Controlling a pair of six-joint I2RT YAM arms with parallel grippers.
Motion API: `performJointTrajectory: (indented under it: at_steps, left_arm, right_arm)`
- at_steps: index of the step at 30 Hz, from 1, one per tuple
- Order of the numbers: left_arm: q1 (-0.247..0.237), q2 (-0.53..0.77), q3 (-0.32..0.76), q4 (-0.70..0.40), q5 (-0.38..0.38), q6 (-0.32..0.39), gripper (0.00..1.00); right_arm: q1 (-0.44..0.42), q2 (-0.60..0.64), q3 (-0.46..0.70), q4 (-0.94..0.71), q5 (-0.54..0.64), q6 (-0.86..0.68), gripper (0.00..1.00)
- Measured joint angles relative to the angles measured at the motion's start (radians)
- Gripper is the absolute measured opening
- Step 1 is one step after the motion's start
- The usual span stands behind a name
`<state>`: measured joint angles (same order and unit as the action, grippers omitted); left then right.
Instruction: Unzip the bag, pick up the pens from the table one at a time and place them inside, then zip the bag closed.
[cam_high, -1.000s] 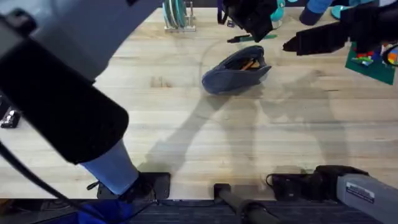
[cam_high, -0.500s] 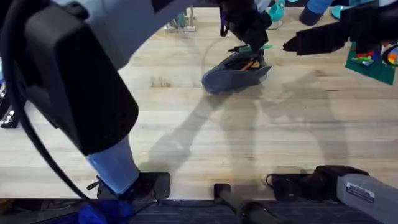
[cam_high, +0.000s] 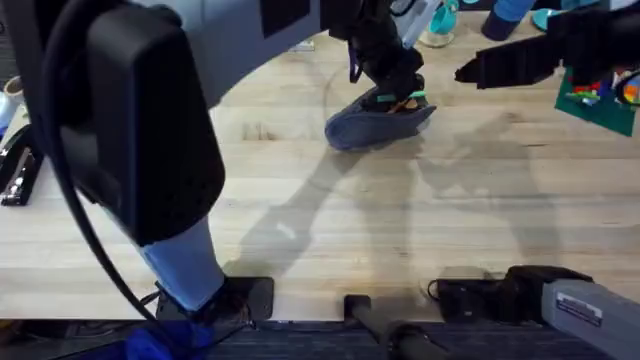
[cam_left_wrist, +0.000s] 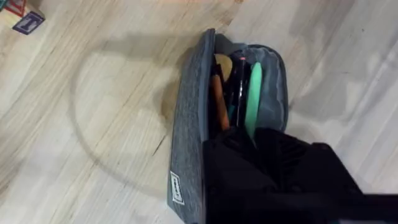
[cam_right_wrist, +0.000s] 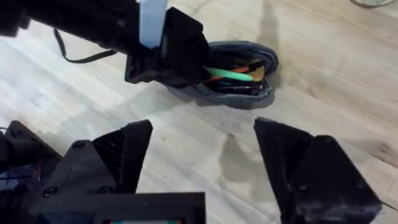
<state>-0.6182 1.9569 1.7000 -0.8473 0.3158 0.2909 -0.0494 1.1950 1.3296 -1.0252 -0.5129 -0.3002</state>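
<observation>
**Green pen going into the open pouch, zip-up not yet done**

Grey-blue fabric pencil pouch (cam_high: 375, 122) lies on the bench (cam_high: 300, 200) toward the far edge, a bit right of centre, mouth unzipped and gaping. Left gripper (cam_high: 392, 88) is right over the mouth; in the left wrist view the light green pen (cam_left_wrist: 254, 99) runs from the fingers down into the pouch, beside the orange pen (cam_left_wrist: 217, 99) already lying inside. Fingers look clamped on the green pen's near end, but the contact point is hidden by the gripper body, so that's a judgement. Right gripper (cam_right_wrist: 199, 168) hovers above the bench off to the right of the pouch, jaws wide apart, holding nothing.

Handling notes (judged, not seen):
- Pouch is soft cloth, light, slumps on its own. The walls sag and one side folds over, so it will slide or crumple if pushed from one end. Needs pinning with one gripper while the other pulls the zipper.
- Best hold for closing: the zipper pull, which I can't pick out in any view; brace by pinching the fabric end of the pouch (cam_right_wrist: 264, 93) near where the zipper stops.
- Pens are slim, rigid, smooth plastic, light; likely to roll on the wood and slip in the fingers. Grip mid-barrel, across the axis.
- Green pen tip sits high near the pouch mouth in the right wrist view (cam_right_wrist: 233, 74); could snag the zipper if not dropped fully in.
</observation>
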Motion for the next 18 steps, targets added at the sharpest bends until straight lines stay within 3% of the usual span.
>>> performJointTrajectory:
  at_steps: [9, 18]
  left_arm:
    - [0.000, 0.092, -0.001, 0.010, 0.006, 0.000, 0.043]
    - [0.001, 0.097, -0.002, 0.016, 0.006, 0.000, 0.042]
  right_arm:
    - [0.000, 0.000, 0.000, 0.000, 0.000, 0.000, 0.996]
    - [0.000, 0.000, 0.000, 0.000, 0.000, 0.000, 0.996]
